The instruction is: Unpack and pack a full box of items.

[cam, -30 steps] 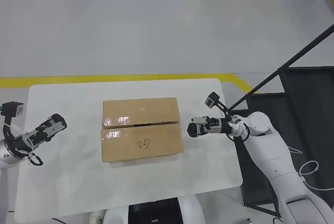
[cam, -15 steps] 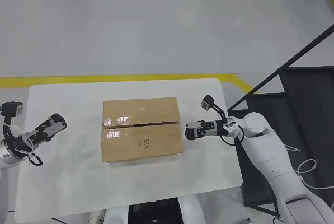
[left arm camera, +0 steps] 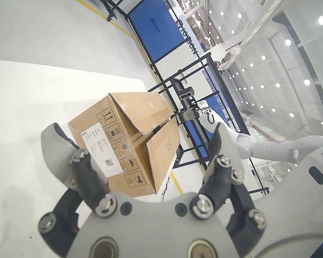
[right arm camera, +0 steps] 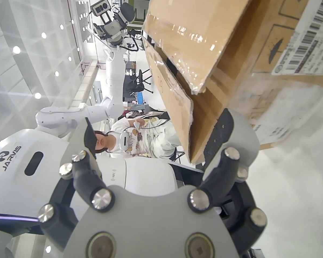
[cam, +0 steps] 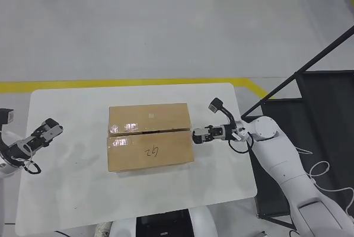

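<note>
- The cardboard box [cam: 150, 137] sits in the middle of the white counter [cam: 76, 178], squarely on its base.
- Its 2 top flaps are folded down and meet along a seam across the middle of the lid. Glossy tape shows on the far flap near that seam, and handwriting marks the near flap.
- In the left wrist view the flaps do not lie quite flat: a dark gap opens between them at the end of the box.
- A white label with printed symbols is on the box's left end, and another label with barcodes is on its right end.
- The right end effector [cam: 197, 135] is level with the seam at the box's right end, right up against the lid's edge.
- Its fingers are spread, and in the right wrist view a corner of the near flap lies between them. Whether a pad touches the cardboard I cannot tell.
- The left end effector [cam: 48, 128] hangs over the counter's left side, well apart from the box and pointing toward it. Its fingers are spread wide with nothing between them.
- A yellow line [cam: 135, 84] runs along the floor beyond the counter, and a black metal rack [cam: 331, 101] stands off the counter's right side.
</note>
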`<state>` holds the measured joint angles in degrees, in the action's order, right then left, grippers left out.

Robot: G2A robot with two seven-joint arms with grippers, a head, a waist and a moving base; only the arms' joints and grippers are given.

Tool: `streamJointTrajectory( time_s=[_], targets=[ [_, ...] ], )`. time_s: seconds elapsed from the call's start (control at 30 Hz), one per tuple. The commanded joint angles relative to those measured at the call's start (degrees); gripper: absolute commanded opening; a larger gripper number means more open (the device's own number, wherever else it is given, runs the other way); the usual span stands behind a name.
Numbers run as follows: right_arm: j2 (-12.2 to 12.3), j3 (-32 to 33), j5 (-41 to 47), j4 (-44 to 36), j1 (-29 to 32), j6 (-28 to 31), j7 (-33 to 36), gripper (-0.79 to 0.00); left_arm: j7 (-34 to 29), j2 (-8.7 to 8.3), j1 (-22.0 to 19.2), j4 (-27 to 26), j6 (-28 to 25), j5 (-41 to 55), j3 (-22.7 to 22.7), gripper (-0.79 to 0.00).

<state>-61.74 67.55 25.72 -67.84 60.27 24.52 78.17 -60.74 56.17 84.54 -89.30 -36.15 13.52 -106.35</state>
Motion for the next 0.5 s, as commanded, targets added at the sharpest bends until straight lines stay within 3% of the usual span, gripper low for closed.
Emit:
streamJointTrajectory(
  time_s=[0.0, 0.47],
  targets=[
    [0.0, -0.3, 0.4, -0.2, -0.4, 0.2, 0.5, 0.0, 0.1, -0.09, 0.1, -0.1, 0.0, 0.0, 0.3, 0.0],
    [0.6, -2.2, 6.3, -4.8, -0.5, -4.0, 5.6, 0.0, 0.5, -0.79, 0.0, 0.6, 0.1, 0.3, 1.1, 0.0]
  ],
)
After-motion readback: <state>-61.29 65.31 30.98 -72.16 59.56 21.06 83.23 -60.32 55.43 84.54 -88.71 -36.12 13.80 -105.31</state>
